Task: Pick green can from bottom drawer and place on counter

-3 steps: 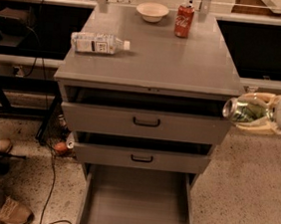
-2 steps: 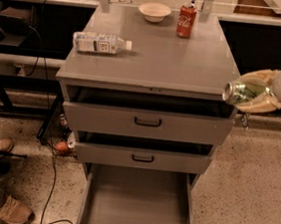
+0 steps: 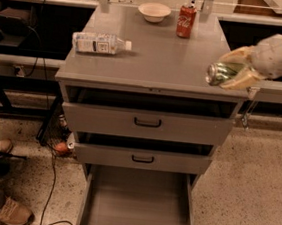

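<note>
**Robot pincer holds a green can at the corner of a grey counter**

A cream-coloured two-finger pincer (image 3: 234,73) reaches in from 3 o'clock, clamped around a small, shiny green can (image 3: 220,73) with a leafy print and silver metal ends. The can lies sideways in the grip, one silver end pointing toward 9 o'clock. It hangs at the 4 o'clock corner of the flat grey metal counter (image 3: 156,61) (whether it clears the surface or grazes it cannot be told). At 6 o'clock the deep grey metal bottom drawer (image 3: 138,210) stands pulled out with nothing on its floor. The lift looks done, and only the placing is left.

To place well, the pincer should probably carry the can in toward the counter's centre, away from the edge. It should then turn the can upright so it cannot roll, lower it until the base rests flat, and only then let go. A clear plastic bottle (image 3: 100,43) on its side at 10 o'clock, a white bowl (image 3: 154,11) at 12 and a red cola can (image 3: 186,20) at 1 all sit well apart from the pincer.

The counter is smooth and level. Below it, two shallower grey drawers (image 3: 179,128) with black handles stand slightly ajar. Around the cabinet lie a speckled stone floor (image 3: 243,195), cables (image 3: 47,190) trailing at 8 o'clock and someone's shoe (image 3: 12,212) at 7.
</note>
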